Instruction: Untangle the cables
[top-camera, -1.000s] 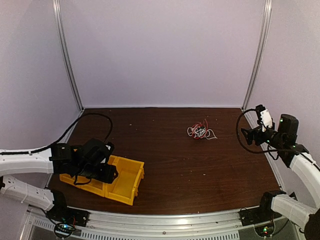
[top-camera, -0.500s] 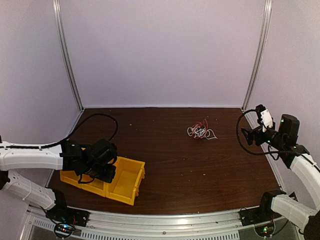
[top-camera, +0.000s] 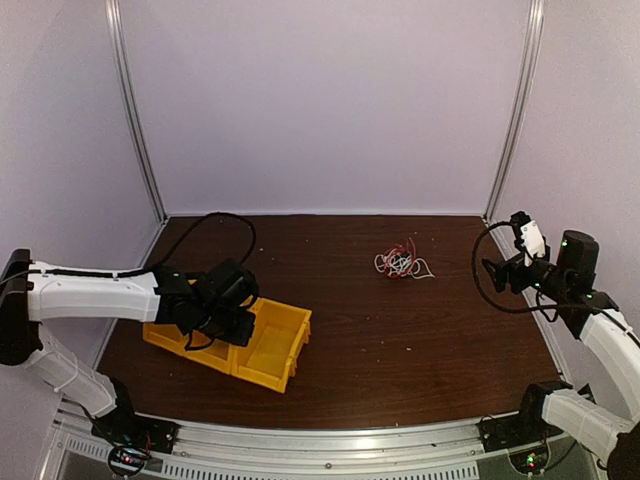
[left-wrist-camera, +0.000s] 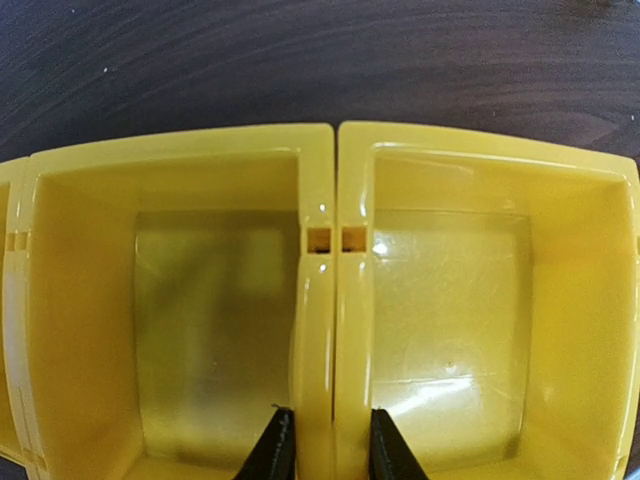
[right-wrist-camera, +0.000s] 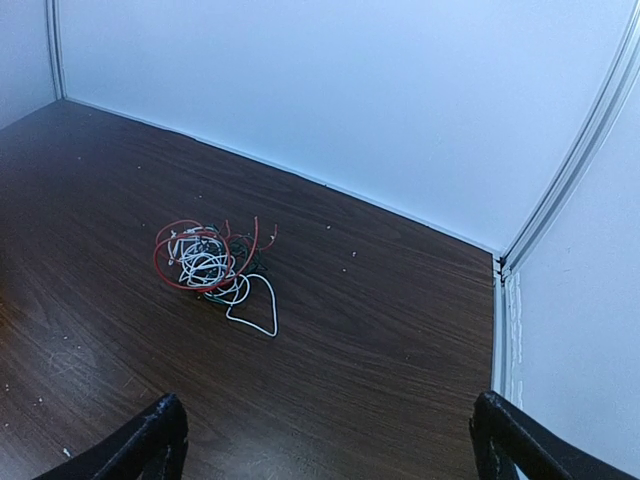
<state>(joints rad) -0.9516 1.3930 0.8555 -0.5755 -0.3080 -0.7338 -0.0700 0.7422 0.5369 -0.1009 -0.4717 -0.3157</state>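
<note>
Two claws are showing: the left claw (left-wrist-camera: 330, 440) and the right claw (right-wrist-camera: 330, 430). Two yellow bins (left-wrist-camera: 180, 145) are showing whole, joined side by side, directly under the left claw. One tangle of cables (right-wrist-camera: 205, 265) is lying ahead of the right claw, showing three colours: red, white, dark green.

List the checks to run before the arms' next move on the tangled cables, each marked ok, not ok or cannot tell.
1. Cables in view, lying bunched on the table: ok.
2. Right gripper open, nothing between its fingers: ok.
3. Left gripper free: not ok, it grips the joined walls of the yellow bins.
4. Bins' visible floors bare: ok.
5. Bare table between right gripper and cables: ok.
6. Which cable lies uppermost: cannot tell.
</note>
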